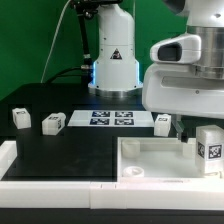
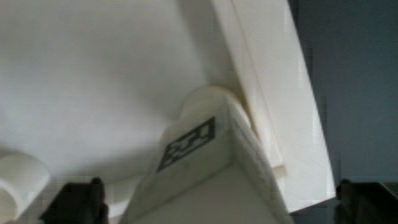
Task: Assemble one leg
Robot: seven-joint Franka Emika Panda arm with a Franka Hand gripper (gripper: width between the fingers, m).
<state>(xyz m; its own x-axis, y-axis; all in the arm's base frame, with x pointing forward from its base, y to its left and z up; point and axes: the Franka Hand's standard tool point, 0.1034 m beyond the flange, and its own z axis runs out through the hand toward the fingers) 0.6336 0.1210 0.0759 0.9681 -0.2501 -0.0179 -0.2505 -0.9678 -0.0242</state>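
Note:
My gripper (image 1: pixel 191 129) hangs over the right part of the large white tray-like part (image 1: pixel 150 162). In the wrist view its two dark fingertips (image 2: pixel 80 203) stand wide apart on either side of one leg (image 2: pixel 210 160), with a gap showing on each side, so the gripper (image 2: pixel 221 205) is open. This leg is a white block with a black-and-white tag and rests against the tray-like part's raised wall (image 2: pixel 267 70). In the exterior view that leg (image 1: pixel 208 147) stands at the far right. Three more legs lie on the black table: two at the exterior view's left (image 1: pixel 21 118) (image 1: pixel 53 122) and one near the gripper (image 1: pixel 162 122).
The marker board (image 1: pixel 110 118) lies flat at mid-table in front of the robot's base (image 1: pixel 113 65). A white border (image 1: pixel 50 178) runs along the table's front edge. A green backdrop stands behind.

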